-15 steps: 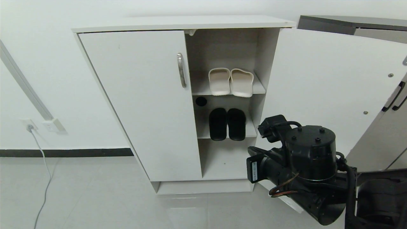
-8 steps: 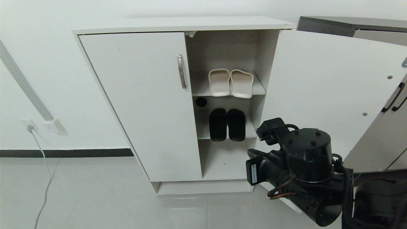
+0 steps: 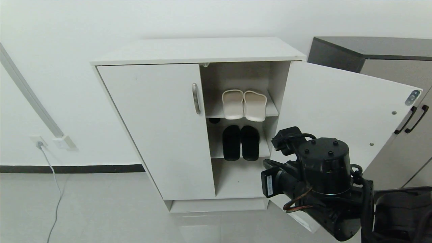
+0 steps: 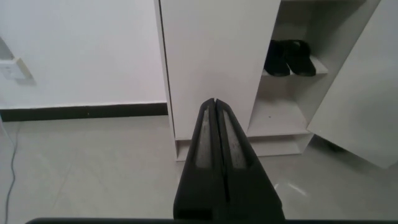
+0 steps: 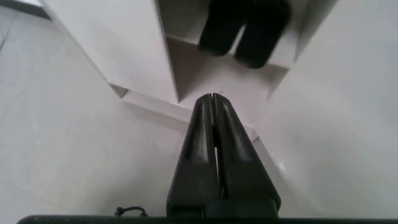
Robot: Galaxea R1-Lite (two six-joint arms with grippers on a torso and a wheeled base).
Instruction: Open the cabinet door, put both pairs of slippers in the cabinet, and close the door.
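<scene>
The white cabinet [image 3: 152, 128] stands against the wall with its left door shut and its right door [image 3: 337, 114] swung wide open. Inside, a beige pair of slippers [image 3: 243, 104] lies on the upper shelf and a black pair [image 3: 240, 142] on the shelf below. My right arm [image 3: 314, 175] hangs low in front of the open door. Its gripper [image 5: 214, 99] is shut and empty, pointing at the cabinet's bottom compartment below the black slippers [image 5: 242, 28]. My left gripper [image 4: 214, 102] is shut and empty too, held above the floor facing the shut left door [image 4: 211, 56].
A grey cabinet [image 3: 388, 60] with black handles [image 3: 410, 118] stands right behind the open door. A wall socket with a hanging cable [image 3: 40, 143] is at the far left. Bare tiled floor [image 3: 101, 209] lies before the cabinet.
The head camera has shifted, so the cabinet sits lower and smaller in the picture. Slippers and open door keep their places on the cabinet. My right arm has barely moved.
</scene>
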